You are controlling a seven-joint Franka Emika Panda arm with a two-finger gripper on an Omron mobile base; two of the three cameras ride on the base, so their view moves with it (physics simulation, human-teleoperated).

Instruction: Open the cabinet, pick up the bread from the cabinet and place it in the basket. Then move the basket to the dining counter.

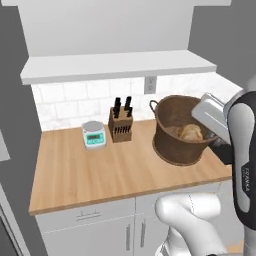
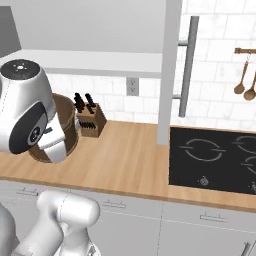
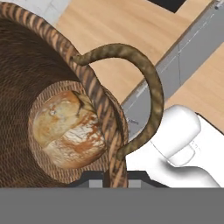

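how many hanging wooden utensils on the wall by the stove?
2. Both brown wooden spoons hang from a rail on the white tile wall above the black cooktop: one left, one at the frame's right edge. More may hang beyond it.

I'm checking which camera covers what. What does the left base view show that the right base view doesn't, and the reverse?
Left base view alone: the bread lying inside the basket, and a small kitchen scale on the worktop. Right base view alone: the open cabinet door with its bar handle, and hanging wooden spoons. Both: the basket, knife block, black cooktop, wooden worktop, wall outlet and the arm.
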